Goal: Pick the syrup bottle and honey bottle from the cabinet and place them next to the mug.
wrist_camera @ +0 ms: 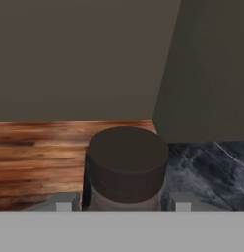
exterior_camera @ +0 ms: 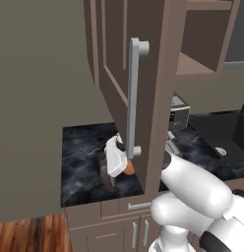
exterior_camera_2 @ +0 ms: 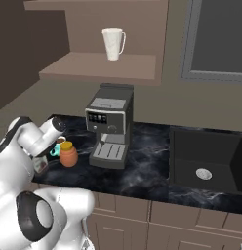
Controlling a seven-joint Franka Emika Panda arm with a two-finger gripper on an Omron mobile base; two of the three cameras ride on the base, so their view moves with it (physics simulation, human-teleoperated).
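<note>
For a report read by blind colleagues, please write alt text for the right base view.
On a dark marble counter, an orange honey bottle stands beside a teal mug, left of a grey coffee machine. The white robot arm reaches down next to them. A white jug stands on the shelf above, a black sink at right.

The arm (exterior_camera_2: 45,215) is glossy white with rounded, bulbous links; one joint carries a dark ring around a grey disc.

No text, brand or number can be read; the coffee machine's (exterior_camera_2: 109,128) panel shows only blurred marks.
</note>
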